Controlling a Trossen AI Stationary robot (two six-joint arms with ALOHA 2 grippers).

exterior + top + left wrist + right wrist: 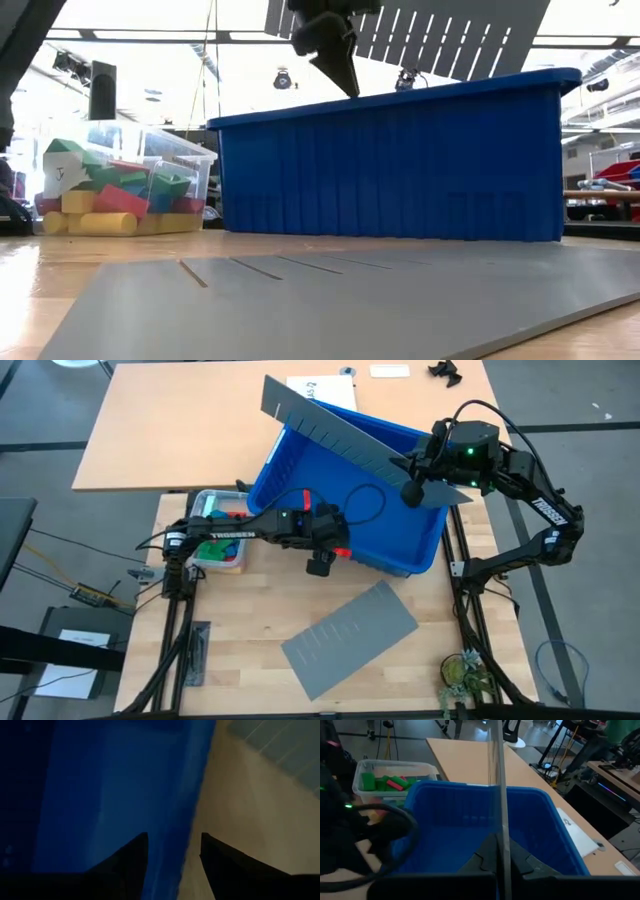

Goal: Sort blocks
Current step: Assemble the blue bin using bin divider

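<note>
The blocks (pixel 110 200) lie piled in a clear tub (pixel 215 500) at the left, also seen in the right wrist view (pixel 390 782). A big blue bin (pixel 400 535) stands mid-table. My left gripper (pixel 172 855) is open at the bin's near wall (pixel 192 820), with one finger on the inner side and one on the outer. I cannot tell whether either finger touches the wall. My right gripper (pixel 504 857) is at the bin's right side, shut on a grey slotted divider panel (pixel 340 430) that slants over the bin. My right gripper pinches the grey panel between its two fingers at the panel's upper edge, near its right end. The fingers come from the table's right side, slanting slightly down. The panel stands on edge, tilted, above the bin's rim (pixel 400 95).
A second grey slotted panel (pixel 350 635) lies flat on the table in front of the bin. A lighter tabletop (pixel 180 430) with papers adjoins at the far side. A cable (pixel 365 500) loops from the left arm over the bin. A small plant (pixel 462 675) sits at the near right corner.
</note>
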